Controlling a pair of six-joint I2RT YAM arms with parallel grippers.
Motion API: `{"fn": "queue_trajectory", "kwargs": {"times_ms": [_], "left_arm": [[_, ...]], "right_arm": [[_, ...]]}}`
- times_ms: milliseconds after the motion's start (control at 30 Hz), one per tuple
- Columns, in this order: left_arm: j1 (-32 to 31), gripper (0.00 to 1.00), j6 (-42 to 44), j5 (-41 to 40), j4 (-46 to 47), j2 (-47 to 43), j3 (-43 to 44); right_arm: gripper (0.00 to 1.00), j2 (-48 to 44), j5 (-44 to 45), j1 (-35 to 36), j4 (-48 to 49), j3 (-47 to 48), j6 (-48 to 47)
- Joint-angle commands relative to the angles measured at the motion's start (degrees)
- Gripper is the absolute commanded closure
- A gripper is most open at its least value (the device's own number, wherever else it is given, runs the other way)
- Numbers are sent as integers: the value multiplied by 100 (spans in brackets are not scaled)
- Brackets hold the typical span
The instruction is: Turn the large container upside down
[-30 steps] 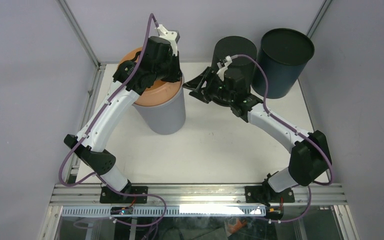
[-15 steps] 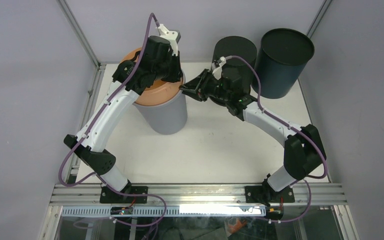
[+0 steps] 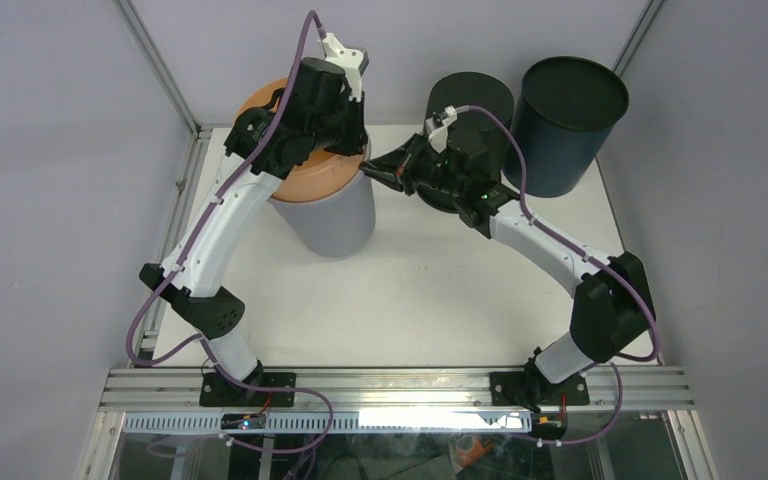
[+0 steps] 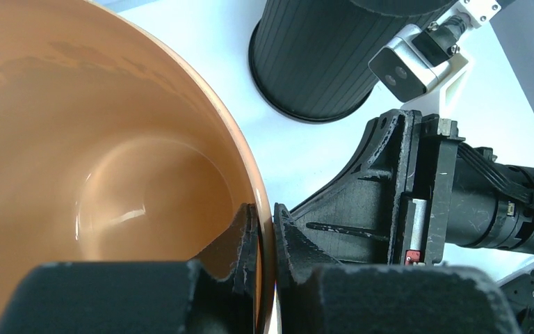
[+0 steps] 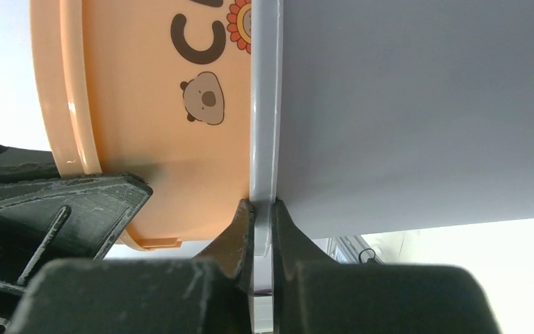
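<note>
Left wrist: left gripper [image 4: 265, 217] pinched orange bucket [image 4: 76, 139] rim; right gripper [image 5: 263, 210] pinched grey container [image 5: 417, 104] lip, far-left table [image 3: 410, 290] corner, probably for flipping.

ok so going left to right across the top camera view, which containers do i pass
orange bucket nested in the grey container → black ribbed container → dark blue container

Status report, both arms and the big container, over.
Left gripper shut on orange bucket rim. Right gripper shut on grey container rim. Container upright, bucket nested inside. Two dark bins to the right.
</note>
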Motion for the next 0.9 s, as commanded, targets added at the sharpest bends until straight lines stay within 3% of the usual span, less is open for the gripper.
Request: {"fn": "queue_trajectory", "kwargs": {"times_ms": [0,233,500,700,867], "left_arm": [[-453,100,-126,677,1310,-272,1082],[-456,100,169,14,1315,-403,1326],[-457,100,74,372,1381,-427,1394],[-479,100,-228,1171,1545,-250,1285],[-517,100,-154,957,1556,-168,1407]], "right_arm": [[100,120,454,121,-921,18,-143],[100,126,510,120,-1124,-152,-136],[100,185,665,112,-1327,-129,-109],[100,525,744,171,-1710,400,-303],[100,620,679,217,-1662,246,-290]]}}
